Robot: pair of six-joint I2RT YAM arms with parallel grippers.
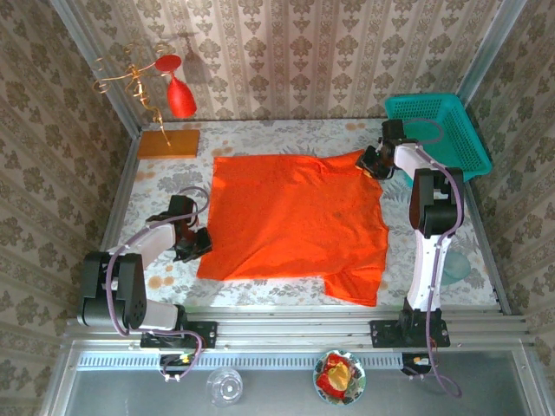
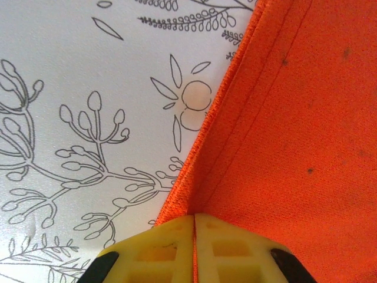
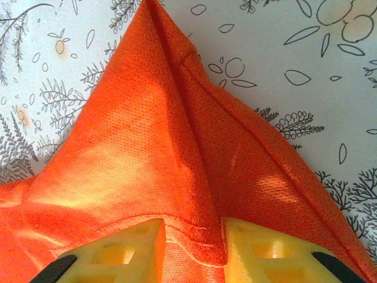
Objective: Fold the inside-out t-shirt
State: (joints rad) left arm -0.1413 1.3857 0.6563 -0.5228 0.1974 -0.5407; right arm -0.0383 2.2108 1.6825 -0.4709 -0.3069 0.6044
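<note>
Nearest you, at the bottom of the top view, a clear glass and a small dish of red and yellow bits sit below the rail, in front of the arm bases.

Just beyond, your left arm lies low, running from its base at the lower left up and to the right. It ends at the left gripper, on the lower left edge of the inside-out t-shirt. In the left wrist view its yellow fingers are pressed together with the stitched hem caught between them. From there the hem runs to the upper right of the frame, with orange cloth on its right and the flowered table cover on its left.

The t-shirt lies spread across the middle of the table, one sleeve jutting toward the lower right.

Your right arm rises from its base at the lower right and bends left to the right gripper, at the shirt's upper right corner. In the right wrist view the jaws stand narrow, and a raised ridge of cloth fills the gap and peaks toward the top of the frame. You cannot tell whether they have it clamped.

Farthest off, a teal basket sits at the upper right, just beside that wrist. An orange-brown board lies at the upper left, apart from the shirt. Above it a red wine glass hangs on a curly gold wire stand.
</note>
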